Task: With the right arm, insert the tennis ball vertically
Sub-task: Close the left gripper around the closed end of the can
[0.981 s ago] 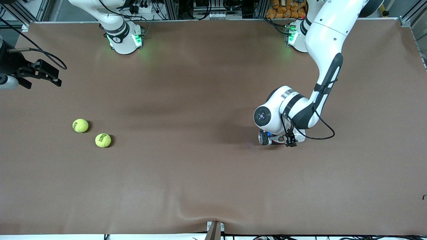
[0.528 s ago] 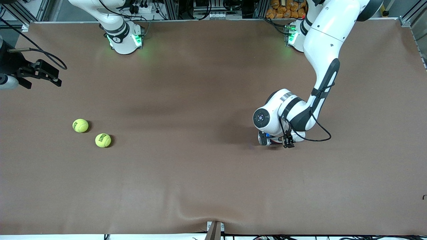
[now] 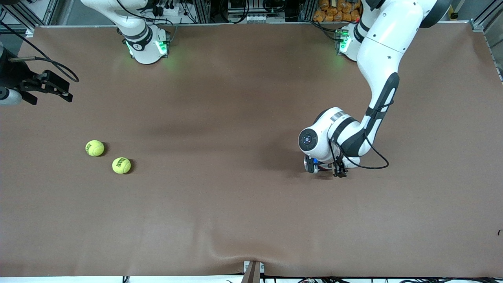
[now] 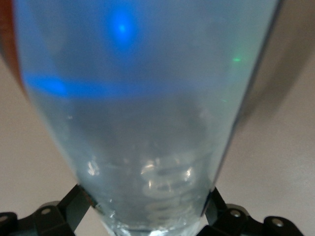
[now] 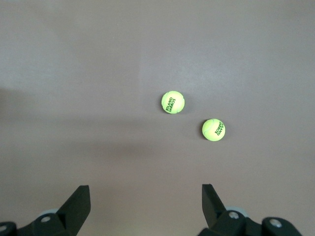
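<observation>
Two tennis balls (image 3: 95,148) (image 3: 121,165) lie loose on the brown surface (image 3: 220,212) toward the right arm's end, close together; risk: a finger descending on one nudges the other and both roll. Right tool (image 5: 145,209) hovers above them, fingers apart and empty. Left tool (image 4: 147,216) has fingers spread around a clear tube (image 4: 147,98), hold looks loose, so it may tip during vertical insertion

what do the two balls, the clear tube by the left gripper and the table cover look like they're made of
Two tennis balls: fuzzy yellow-green felt, matte, with dark printed lettering.
Tube: see-through, glossy, probably clear plastic; glints and a blue band show on it.
Table cover: brown and matte, rippled near its edge, so likely a soft sheet or mat.
</observation>
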Action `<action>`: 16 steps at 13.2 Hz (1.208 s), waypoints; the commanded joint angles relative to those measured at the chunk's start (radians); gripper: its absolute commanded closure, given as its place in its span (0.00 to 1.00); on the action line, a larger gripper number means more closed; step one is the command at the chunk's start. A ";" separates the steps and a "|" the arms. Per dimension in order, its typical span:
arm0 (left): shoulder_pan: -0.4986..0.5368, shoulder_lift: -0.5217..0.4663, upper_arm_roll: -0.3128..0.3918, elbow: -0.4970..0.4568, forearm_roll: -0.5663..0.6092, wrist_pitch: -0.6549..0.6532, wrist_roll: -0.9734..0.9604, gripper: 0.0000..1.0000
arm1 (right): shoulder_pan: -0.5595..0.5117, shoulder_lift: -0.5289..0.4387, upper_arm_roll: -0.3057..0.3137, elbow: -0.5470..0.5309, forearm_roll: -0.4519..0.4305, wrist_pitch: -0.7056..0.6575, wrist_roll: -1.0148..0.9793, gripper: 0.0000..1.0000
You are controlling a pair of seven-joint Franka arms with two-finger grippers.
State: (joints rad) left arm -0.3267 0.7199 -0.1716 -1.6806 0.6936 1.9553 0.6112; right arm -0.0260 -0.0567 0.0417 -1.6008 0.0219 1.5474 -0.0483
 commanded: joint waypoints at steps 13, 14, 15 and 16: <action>-0.003 -0.003 -0.006 0.004 0.026 0.016 -0.010 0.37 | -0.005 0.009 0.001 0.019 0.013 -0.009 0.007 0.00; -0.006 -0.005 -0.006 0.008 0.024 0.016 -0.011 0.36 | -0.005 0.009 0.001 0.019 0.013 -0.009 0.007 0.00; -0.012 -0.008 -0.008 0.012 0.017 0.016 -0.010 0.36 | -0.005 0.009 0.001 0.019 0.013 -0.009 0.007 0.00; -0.014 -0.008 -0.011 0.028 0.008 0.014 -0.010 0.35 | -0.003 0.009 0.001 0.019 0.013 -0.009 0.007 0.00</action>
State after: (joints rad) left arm -0.3307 0.7218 -0.1796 -1.6683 0.7003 1.9661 0.6108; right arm -0.0260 -0.0565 0.0417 -1.6008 0.0219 1.5473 -0.0483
